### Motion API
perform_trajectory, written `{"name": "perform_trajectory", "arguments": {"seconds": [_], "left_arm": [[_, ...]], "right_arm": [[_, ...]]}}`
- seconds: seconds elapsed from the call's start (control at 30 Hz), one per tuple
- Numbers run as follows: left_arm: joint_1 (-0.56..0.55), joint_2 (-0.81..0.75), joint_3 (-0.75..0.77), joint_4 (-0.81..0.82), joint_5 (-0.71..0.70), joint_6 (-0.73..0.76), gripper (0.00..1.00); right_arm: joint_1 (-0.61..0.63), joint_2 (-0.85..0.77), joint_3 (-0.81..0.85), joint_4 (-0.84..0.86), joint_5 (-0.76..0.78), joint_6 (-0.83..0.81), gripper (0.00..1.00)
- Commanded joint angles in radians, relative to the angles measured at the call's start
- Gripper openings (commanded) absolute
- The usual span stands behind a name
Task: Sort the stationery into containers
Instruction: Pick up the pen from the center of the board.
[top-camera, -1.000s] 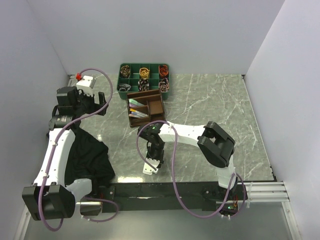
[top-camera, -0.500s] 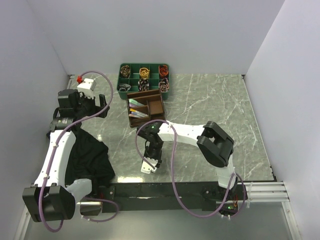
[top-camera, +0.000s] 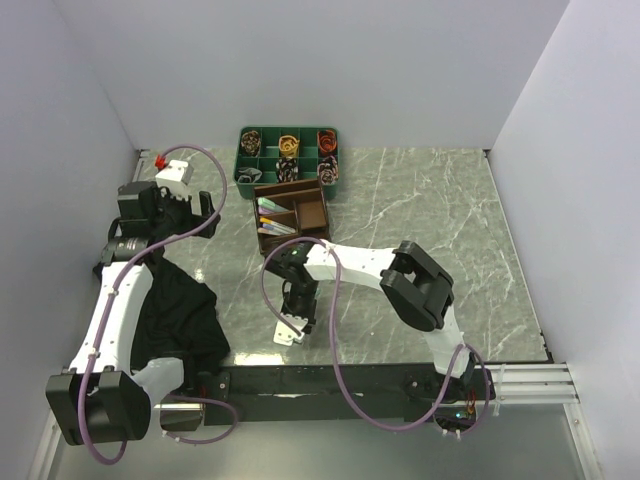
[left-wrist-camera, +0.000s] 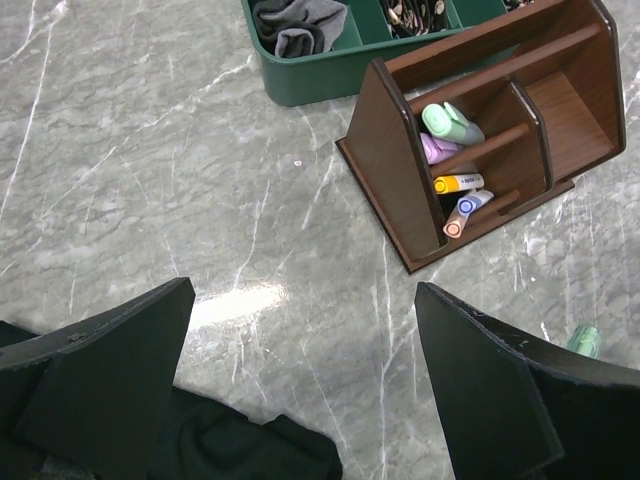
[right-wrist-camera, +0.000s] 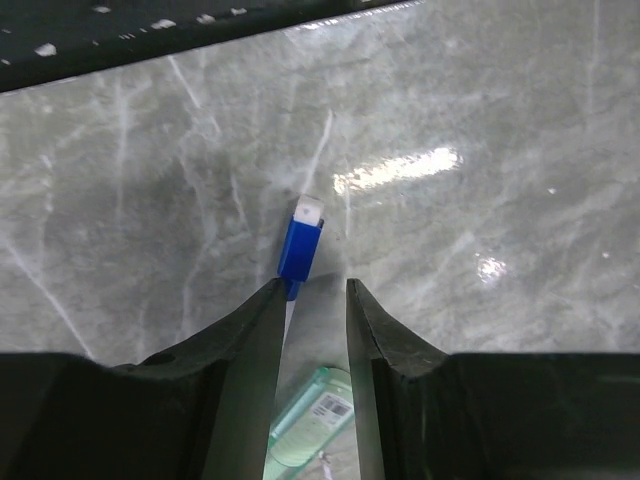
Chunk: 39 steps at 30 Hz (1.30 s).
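Observation:
The dark brown organiser (top-camera: 312, 212) stands at the middle back, and the left wrist view shows its side wall (left-wrist-camera: 385, 150). Mint, lilac, yellow and blue-pink markers (left-wrist-camera: 452, 122) lie in its slots. My right gripper (top-camera: 297, 318) hangs over the near table. Its jaws (right-wrist-camera: 312, 285) stand a narrow gap apart, empty, with a blue item lying on the table past the tips. A mint-green item (right-wrist-camera: 315, 420) lies on the table under the palm and also shows in the left wrist view (left-wrist-camera: 584, 340). My left gripper (top-camera: 195, 212) is wide open (left-wrist-camera: 303, 290) and empty over bare marble.
A green tray (top-camera: 243, 178) with rolled items in several compartments sits behind the organiser, and its rim shows in the left wrist view (left-wrist-camera: 330, 80). A black cloth (top-camera: 175, 320) lies at the near left, under my left gripper (left-wrist-camera: 230, 450). The white part at the back left belongs to my left gripper.
My right gripper has moved left and slightly toward the near edge. My left gripper has barely moved.

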<state>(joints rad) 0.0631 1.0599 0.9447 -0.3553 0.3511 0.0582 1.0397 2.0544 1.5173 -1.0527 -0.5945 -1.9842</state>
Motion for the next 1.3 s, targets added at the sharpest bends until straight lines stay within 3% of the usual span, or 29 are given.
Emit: {"name": "perform_trajectory", "arguments": {"seconds": [0.0,0.53,0.6,0.73,0.9,1.1,1.2,1.27], "left_arm": [[0.006,-0.020,-0.012,0.039,0.025,-0.015,0.99],[0.010,0.003,-0.034,0.076,0.038,-0.021,0.99],[0.010,0.008,-0.030,0.079,0.040,-0.021,0.99],[0.010,0.011,-0.021,0.072,0.038,-0.017,0.99],[0.010,0.014,0.031,0.041,0.054,-0.014,1.00],[0.010,0.037,0.115,0.018,0.051,0.002,0.99],[0.010,0.052,0.149,0.024,0.040,-0.012,0.99],[0.012,0.063,0.164,0.036,0.019,-0.023,0.99]], "right_arm": [[0.013,0.029,0.044,-0.092,-0.004,-0.078,0.38],[0.023,0.070,0.072,-0.124,-0.065,0.039,0.37],[0.031,0.079,0.080,-0.113,-0.079,0.080,0.32],[0.042,0.105,0.121,-0.092,-0.093,0.171,0.03],[-0.012,0.115,0.269,-0.114,-0.096,0.356,0.00],[-0.110,0.162,0.670,-0.219,-0.195,0.602,0.00],[-0.182,0.147,0.762,-0.100,-0.316,0.818,0.00],[-0.246,0.104,0.718,0.052,-0.388,1.095,0.00]]}}
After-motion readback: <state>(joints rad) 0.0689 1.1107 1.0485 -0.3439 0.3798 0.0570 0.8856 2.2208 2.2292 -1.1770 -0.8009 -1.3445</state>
